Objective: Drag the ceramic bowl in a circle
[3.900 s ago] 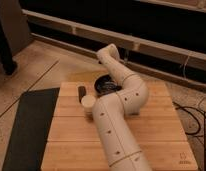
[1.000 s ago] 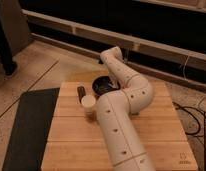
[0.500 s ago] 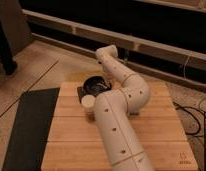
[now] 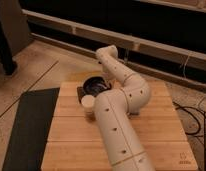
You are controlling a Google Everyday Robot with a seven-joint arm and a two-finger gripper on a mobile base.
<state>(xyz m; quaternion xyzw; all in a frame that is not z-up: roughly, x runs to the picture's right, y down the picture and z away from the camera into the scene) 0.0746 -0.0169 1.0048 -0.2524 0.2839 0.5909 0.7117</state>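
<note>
The ceramic bowl (image 4: pixel 94 84) has shifted leftward along the far edge of the surface (image 4: pixel 161 130), beside the cream cup (image 4: pixel 88 103). The hand (image 4: pixel 107 84) at its rim (grip state cannot be told) appears mid-circle.

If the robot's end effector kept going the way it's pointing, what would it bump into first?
Probably the ceramic bowl. The end effector sits at the bowl's right rim, aimed down and left into it, mostly hidden by the arm. Past the bowl lies the wooden table. Depth is hard to judge.
</note>
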